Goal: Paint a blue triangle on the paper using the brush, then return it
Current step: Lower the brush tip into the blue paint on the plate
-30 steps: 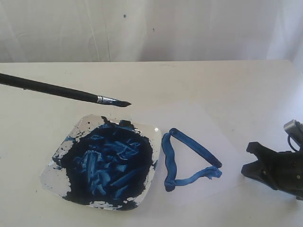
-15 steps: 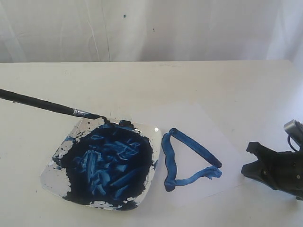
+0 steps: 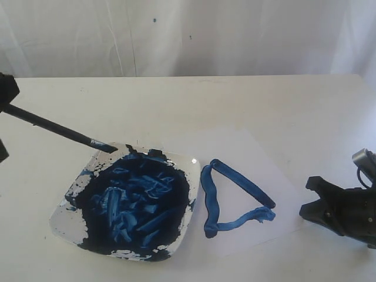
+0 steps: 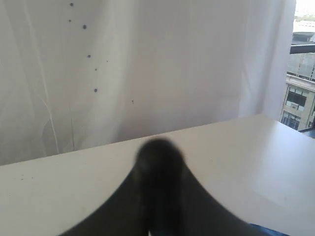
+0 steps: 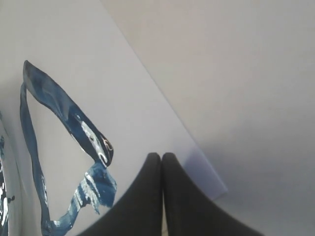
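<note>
White curtain [image 3: 235,35], flecked w/ a few dark specks, hangs behind an off-white table [image 3: 282,100]. A window [image 4: 301,93] at the curtain's edge shows city bldgs outside.

On the table lies the paper [image 3: 247,147], a plain white sheet. It carries the blue triangle [image 3: 210,202]: three thick, glossy strokes w/ rounded corners, closed on all sides. The triangle sits on the part of the sheet nearest the dish [image 3: 61,214], w/ one stroke running just beside the dish's rim. That square white dish is smeared almost edge to edge w/ dark blue paint [image 3: 135,200].

At the ext. view's left edge, the L gripper [image 3: 4,117] pinches the brush [image 3: 59,129] by the far end of its black handle. The brush slants down twd the dish. Its blue-stained bristle tip is at the dish's far corner, just short of the paint mass. Whether the tip touches the rim can't be told. The L wrist cam gives only a blurred dark mass in front of the table and curtain.

The R gripper [image 5: 161,157] sits low at the table's right side, well apart from the brush, holding nothing. Its two black fingers are pressed together. The tips are by a corner of the paper, w/ the triangle close ahead of them. Contact w/ the sheet can't be told.
</note>
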